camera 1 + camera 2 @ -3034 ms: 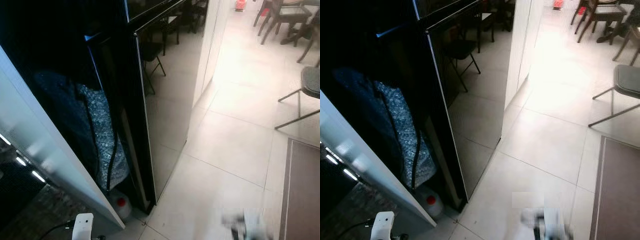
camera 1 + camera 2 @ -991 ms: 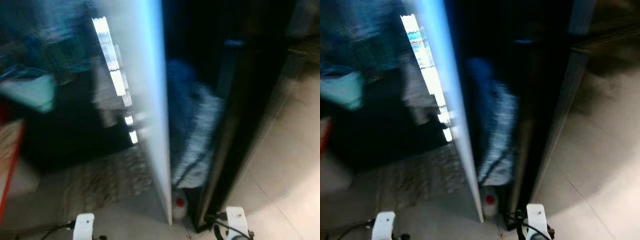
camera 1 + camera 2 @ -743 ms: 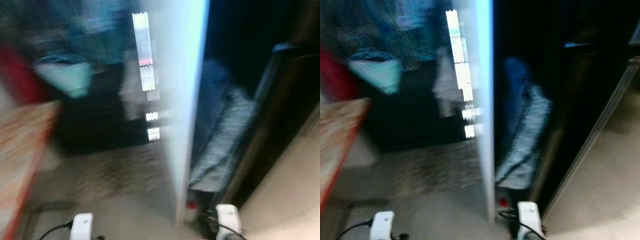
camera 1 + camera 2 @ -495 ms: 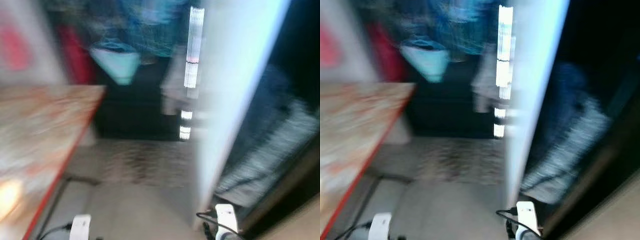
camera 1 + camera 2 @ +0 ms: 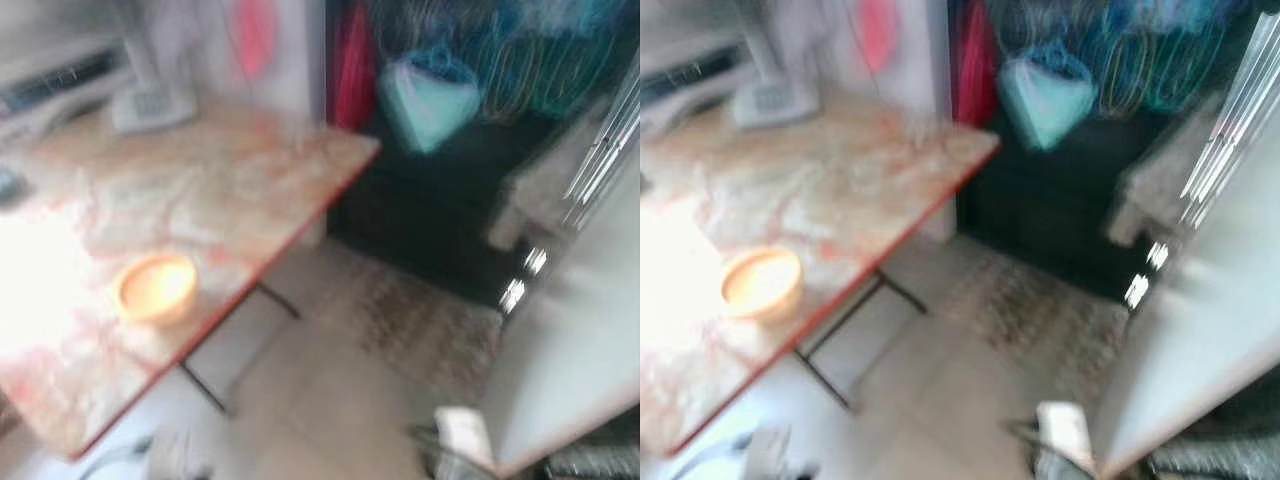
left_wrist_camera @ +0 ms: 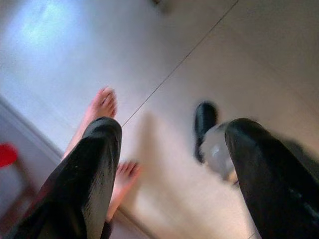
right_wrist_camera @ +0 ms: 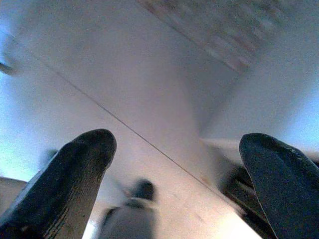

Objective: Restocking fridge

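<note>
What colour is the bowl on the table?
Orange. The bowl sits near the table edge; clearest in the left eye view, though blurred.

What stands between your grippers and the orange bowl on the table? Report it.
Nothing visible does. The orange bowl sits near the table edge with bare top around it. The left gripper and right gripper hang open above the floor; a person's bare feet stand below the left one.

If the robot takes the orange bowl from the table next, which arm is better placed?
Probably the left: the orange bowl sits on the table on the robot's left. Left claw and right claw both hang open, empty.
</note>
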Tool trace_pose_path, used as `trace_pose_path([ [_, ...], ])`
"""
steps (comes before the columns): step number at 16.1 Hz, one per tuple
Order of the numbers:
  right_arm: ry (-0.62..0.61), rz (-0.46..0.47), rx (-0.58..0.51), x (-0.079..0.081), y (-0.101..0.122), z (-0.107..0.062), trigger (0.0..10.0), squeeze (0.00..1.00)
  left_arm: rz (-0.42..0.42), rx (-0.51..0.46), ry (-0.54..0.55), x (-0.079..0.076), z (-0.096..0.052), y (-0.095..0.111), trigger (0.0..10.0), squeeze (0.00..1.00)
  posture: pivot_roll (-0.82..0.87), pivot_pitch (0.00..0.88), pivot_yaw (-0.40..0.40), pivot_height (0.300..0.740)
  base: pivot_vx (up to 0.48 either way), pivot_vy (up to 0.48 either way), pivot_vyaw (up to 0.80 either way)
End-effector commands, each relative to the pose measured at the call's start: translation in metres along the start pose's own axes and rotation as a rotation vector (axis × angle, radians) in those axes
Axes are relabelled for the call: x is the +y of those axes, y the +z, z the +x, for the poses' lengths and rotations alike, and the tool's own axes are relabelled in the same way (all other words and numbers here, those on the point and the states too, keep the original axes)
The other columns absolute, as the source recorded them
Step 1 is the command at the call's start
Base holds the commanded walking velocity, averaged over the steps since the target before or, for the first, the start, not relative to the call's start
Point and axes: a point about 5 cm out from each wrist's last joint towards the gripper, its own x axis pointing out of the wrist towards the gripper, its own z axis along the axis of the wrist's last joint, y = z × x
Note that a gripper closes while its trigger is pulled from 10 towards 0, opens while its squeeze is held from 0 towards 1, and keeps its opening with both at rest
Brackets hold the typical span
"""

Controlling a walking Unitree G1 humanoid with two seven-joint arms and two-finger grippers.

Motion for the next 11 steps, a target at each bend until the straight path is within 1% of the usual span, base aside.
trace_pose_path([
  [1, -0.012, -0.01, 0.013, -0.0068, -0.0042, -0.001, 10.0, 0.0, -0.01, -0.005, -0.004, -0.002, 0.0006, 0.0032, 10.0, 0.0, -0.11, 0.025, 0.058, 0.74, 0.0, 0.0, 0.8],
  [7, 0.013, -0.036, 0.01, -0.0045, -0.0039, -0.001, 10.0, 0.0, 0.01, -0.007, -0.011, -0.0008, 0.0003, 0.0033, 10.0, 0.0, -0.1, 0.014, 0.07, 0.74, 0.0, 0.0, 0.8],
  [8, 0.014, -0.037, 0.008, -0.004, -0.0041, -0.001, 10.0, 0.0, 0.025, -0.012, -0.013, -0.0004, 0.0002, 0.0039, 10.0, 0.0, -0.1, 0.011, 0.073, 0.74, 0.0, 0.0, 0.8],
  [10, 0.017, -0.042, 0.003, -0.0033, -0.0044, -0.0012, 10.0, 0.0, 0.033, -0.055, -0.005, 0.0003, -0.0001, 0.007, 10.0, 0.0, -0.1, 0.0, 0.078, 0.74, 0.0, 0.0, 0.8],
  [11, 0.022, -0.027, -0.001, -0.0027, -0.0049, -0.0013, 10.0, 0.0, 0.03, -0.093, 0.014, 0.0014, -0.0005, 0.0098, 10.0, 0.0, -0.1, 0.0, 0.079, 0.74, 0.0, 0.0, 0.47],
])
